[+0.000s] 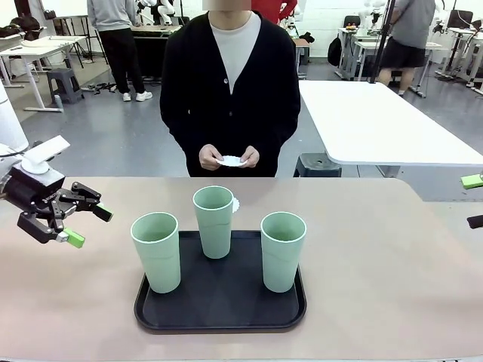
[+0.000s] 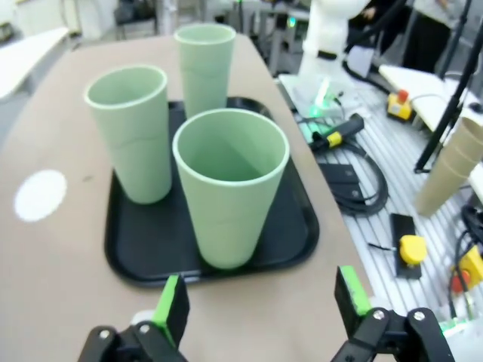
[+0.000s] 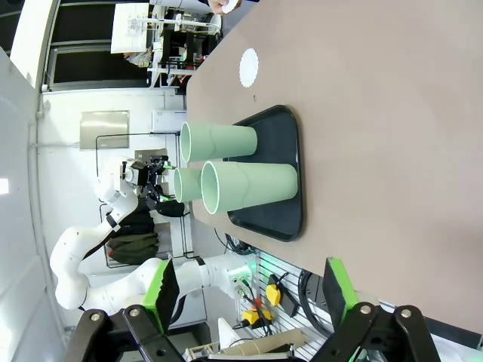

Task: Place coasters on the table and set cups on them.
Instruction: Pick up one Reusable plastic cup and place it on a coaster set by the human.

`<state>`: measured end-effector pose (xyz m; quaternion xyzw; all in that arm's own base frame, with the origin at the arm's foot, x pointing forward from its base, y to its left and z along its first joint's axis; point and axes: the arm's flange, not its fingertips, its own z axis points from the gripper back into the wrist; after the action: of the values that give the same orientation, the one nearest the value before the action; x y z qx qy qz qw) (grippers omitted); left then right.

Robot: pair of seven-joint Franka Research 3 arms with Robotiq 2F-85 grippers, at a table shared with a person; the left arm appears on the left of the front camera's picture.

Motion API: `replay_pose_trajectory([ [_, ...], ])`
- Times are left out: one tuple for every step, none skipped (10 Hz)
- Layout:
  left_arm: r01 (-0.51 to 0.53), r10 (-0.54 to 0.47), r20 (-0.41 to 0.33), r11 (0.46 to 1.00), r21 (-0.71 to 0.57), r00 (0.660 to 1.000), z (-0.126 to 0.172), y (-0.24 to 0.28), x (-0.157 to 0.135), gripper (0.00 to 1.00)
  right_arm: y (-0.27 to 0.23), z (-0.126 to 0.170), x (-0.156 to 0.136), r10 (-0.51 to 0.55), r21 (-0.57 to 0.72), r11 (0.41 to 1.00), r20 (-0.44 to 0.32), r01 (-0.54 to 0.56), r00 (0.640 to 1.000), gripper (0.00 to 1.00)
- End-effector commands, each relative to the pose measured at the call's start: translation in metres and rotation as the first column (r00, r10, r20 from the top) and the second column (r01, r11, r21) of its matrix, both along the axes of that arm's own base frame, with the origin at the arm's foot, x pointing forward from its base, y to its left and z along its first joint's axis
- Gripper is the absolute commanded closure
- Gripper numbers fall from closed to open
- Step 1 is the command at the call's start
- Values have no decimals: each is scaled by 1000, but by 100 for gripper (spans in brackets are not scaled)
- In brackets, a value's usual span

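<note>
My left claw [image 1: 89,227] hangs released over the tan desk [image 1: 392,286]. 3 smooth, tapered mint plastic cups [image 1: 156,260] stand empty on the black rounded tray [image 1: 219,313], with 1 thin scalloped white coaster [image 1: 235,204] flat on the desk just beyond it. My right claw [image 1: 474,201] gapes released too.

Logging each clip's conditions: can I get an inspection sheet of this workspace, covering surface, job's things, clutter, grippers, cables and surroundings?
Surface: light beige-tan tabletop, carrying a black rounded-square tray.
Job's things: three tall pale mint-green plastic cups upright on the tray; one white scalloped paper coaster flat on the tabletop beyond the tray; the person's hands hold another white disc.
Clutter: nothing seen.
Grippers: left gripper and right gripper open, holding nothing, off to either side of the tray.
Cables: black cables on the frame beside the table.
Surroundings: white rectangular table behind; people farther off.
</note>
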<state>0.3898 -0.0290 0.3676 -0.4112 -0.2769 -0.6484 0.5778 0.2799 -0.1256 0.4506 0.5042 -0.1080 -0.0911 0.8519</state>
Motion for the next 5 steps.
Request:
replay_pose_trajectory([
  [6,-3,45,998,-61,999,0,4,-2,0,0,0,0,4,11,1000,5,-4,1000,0],
  [-71,71,39,997,-10,997,3,3,-1,0,0,0,0,4,11,1000,5,-4,1000,0],
  [2,-1,11,1000,-16,1000,0,2,0,0,0,0,0,4,11,1000,5,-4,1000,0],
  [2,-1,11,1000,-16,1000,0,2,0,0,0,0,0,4,11,1000,5,-4,1000,0],
  [2,-1,11,1000,-16,1000,0,2,0,0,0,0,0,4,11,1000,5,-4,1000,0],
])
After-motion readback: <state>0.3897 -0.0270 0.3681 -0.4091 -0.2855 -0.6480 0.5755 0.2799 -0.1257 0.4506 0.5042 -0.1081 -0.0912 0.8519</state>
